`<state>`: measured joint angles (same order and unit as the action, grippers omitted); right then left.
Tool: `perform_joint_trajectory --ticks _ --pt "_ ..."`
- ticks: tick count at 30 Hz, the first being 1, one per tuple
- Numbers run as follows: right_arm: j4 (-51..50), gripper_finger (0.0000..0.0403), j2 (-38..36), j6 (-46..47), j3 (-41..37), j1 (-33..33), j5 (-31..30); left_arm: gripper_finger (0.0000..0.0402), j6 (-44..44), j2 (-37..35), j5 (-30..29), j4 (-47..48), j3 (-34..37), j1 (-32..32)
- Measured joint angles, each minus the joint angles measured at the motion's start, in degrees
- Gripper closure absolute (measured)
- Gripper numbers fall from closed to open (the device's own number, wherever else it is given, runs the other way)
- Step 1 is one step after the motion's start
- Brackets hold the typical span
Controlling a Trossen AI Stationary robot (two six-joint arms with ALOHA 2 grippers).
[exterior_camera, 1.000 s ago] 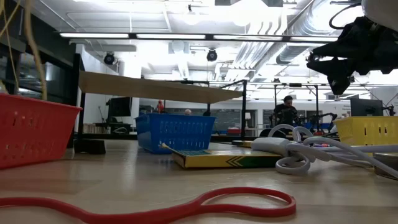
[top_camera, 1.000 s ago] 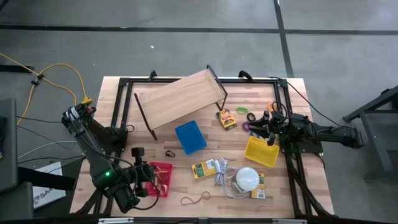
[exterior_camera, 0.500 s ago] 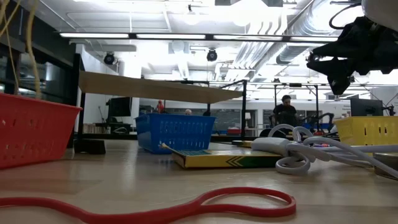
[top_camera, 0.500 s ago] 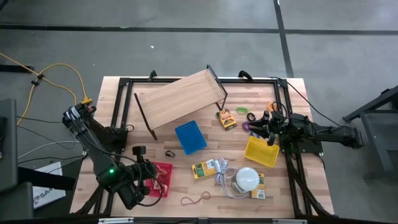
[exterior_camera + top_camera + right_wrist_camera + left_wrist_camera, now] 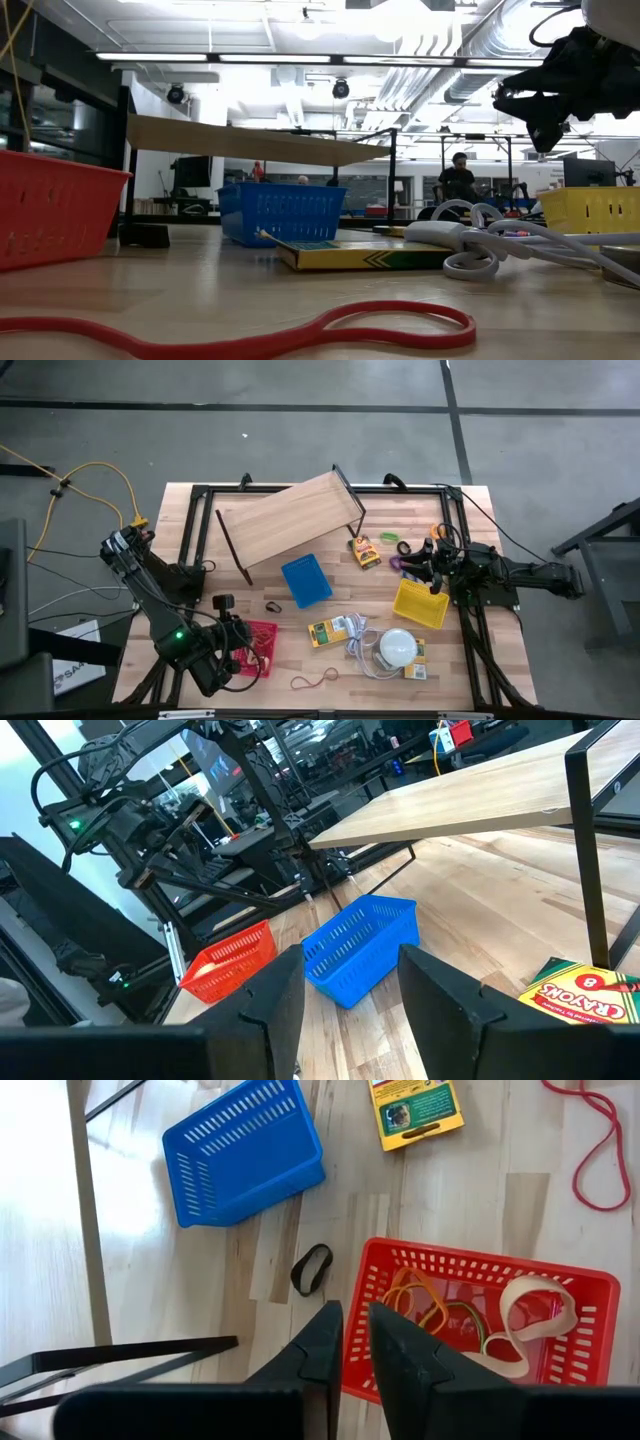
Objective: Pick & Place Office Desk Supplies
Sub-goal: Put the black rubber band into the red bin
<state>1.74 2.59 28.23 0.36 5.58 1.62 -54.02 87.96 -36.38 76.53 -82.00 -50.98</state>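
The red slotted plastic basket is the landmark. The left gripper hangs over its rim, fingers parted by a narrow gap and holding nothing. Inside the basket lie orange and green rubber bands and a wide tan band. A black band lies on the wood just beside the basket; a red band loop lies near it. Well apart from the basket, the right gripper hovers with fingers spread — empty.

Jaws slightly parted above red basket rim; black band just beyond; blue basket farther.
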Motion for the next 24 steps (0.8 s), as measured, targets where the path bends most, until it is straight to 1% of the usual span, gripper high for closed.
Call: perform_joint_trajectory --ticks 8,13,19,24 --pt "0.00 0.0253 0.00 0.00 0.00 -0.02 -0.02 0.0355 -0.33 0.00 -0.02 -0.02 0.00 0.08" --pt "0.00 0.0253 -0.01 0.00 0.00 -0.01 0.00 0.0355 -0.58 0.00 1.44 -0.10 0.00 1.97" --pt "0.00 0.0253 -0.02 0.00 0.00 -0.02 -0.02 0.0355 5.09 0.02 2.07 -3.88 0.00 5.45" --pt "-0.01 0.0253 0.00 0.00 0.00 0.00 -0.02 0.0355 13.13 1.37 5.00 -9.53 0.00 9.67"
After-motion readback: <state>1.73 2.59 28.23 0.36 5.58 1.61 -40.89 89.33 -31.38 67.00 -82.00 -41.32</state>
